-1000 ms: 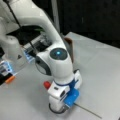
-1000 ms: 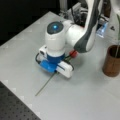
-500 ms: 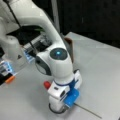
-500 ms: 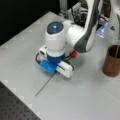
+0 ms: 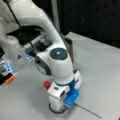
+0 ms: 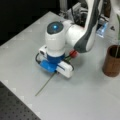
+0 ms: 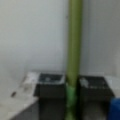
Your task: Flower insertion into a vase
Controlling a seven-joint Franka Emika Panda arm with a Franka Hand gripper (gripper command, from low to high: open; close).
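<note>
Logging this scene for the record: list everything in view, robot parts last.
flower on table: one, green stem with red bloom, lying flat under the gripper.
vase: one, brown, at a front view's right, already holding a green stem.
table: one, pale grey, under everything.
orange item: one, at a front view's left edge.
gripper: one, dark fingers either side of the flower stem, down at the table.
arm: one, white, with blue fittings.

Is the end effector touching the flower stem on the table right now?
Touching. In the wrist view the end effector has both fingers pressed against the green flower stem, no gap.
</note>
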